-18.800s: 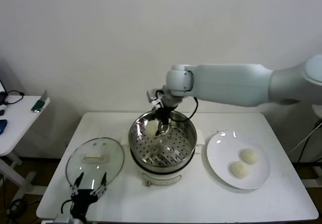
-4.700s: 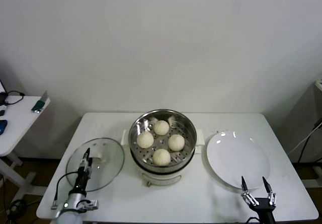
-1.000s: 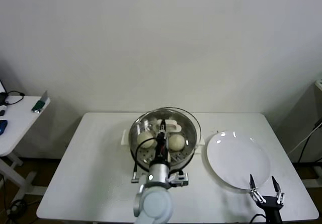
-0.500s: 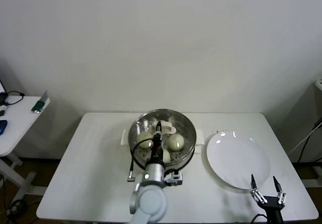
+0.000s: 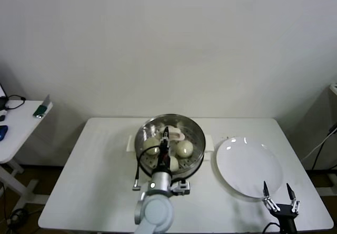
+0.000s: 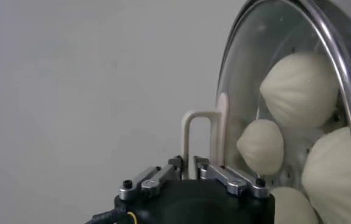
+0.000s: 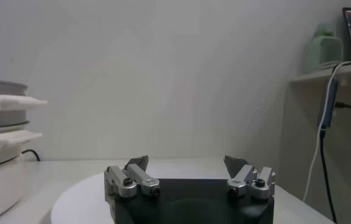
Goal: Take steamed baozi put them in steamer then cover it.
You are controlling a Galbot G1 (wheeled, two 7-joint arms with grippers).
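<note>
The steamer [image 5: 196, 139] stands mid-table on its cream pot base. The round glass lid [image 5: 179, 124] covers it, and three baozi [image 5: 185, 149] show through the glass; any fourth is hidden behind my arm. My left gripper [image 5: 165, 138] is over the steamer, shut on the lid's white handle [image 6: 188, 135]. In the left wrist view my left gripper [image 6: 187, 163] pinches the handle and baozi [image 6: 300, 89] show behind the glass lid [image 6: 244, 73]. My right gripper [image 5: 279, 201] is open and empty at the table's front right, also in its wrist view [image 7: 187, 164].
An empty white plate [image 5: 248, 165] lies to the right of the steamer, just beyond my right gripper; its rim shows in the right wrist view [image 7: 84, 195]. The steamer's side handles [image 7: 8, 102] show there too. A small side table [image 5: 16, 123] stands far left.
One second ago the lid hung tilted and shifted right over the steamer. It has come down and centred on the rim. The right gripper has stayed put.
</note>
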